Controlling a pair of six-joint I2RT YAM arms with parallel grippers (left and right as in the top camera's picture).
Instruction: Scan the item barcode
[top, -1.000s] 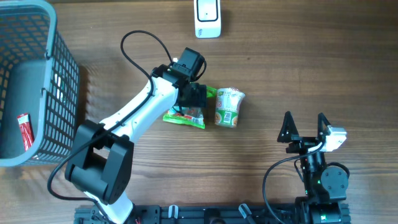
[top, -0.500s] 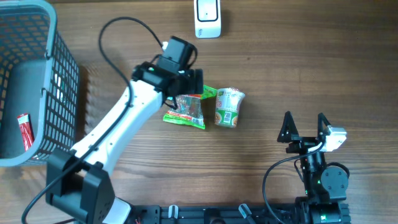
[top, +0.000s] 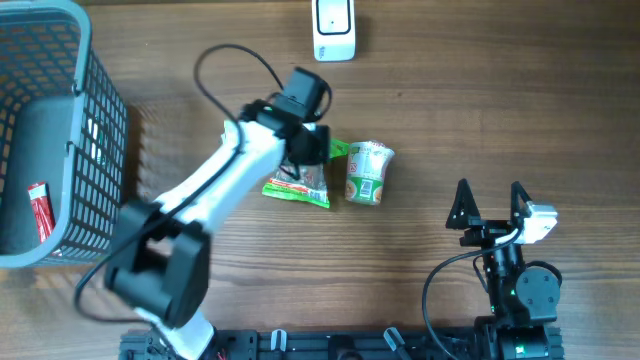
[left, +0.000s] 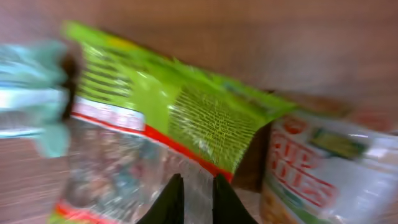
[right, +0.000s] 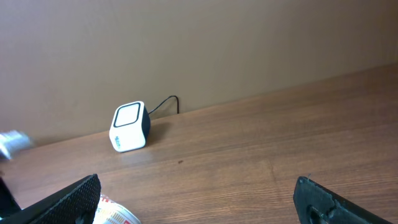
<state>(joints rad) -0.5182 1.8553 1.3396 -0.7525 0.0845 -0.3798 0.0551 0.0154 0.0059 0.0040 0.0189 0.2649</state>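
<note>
overhead, right wrist both see scanner (top: 333, 30)

White arm (top: 215, 175), looping black cable (top: 232, 47), black right end effector (top: 490, 208).

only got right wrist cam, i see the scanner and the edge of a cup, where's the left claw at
Observer: The left claw is above a green snack packet lying just left of the cup.
Operator: is it gripping it
Observer: In the left wrist view its fingers stand nearly closed with the packet's clear film beneath them.
Operator: anything else out there
Observer: A grey basket at the far left holds a small red item.
</note>
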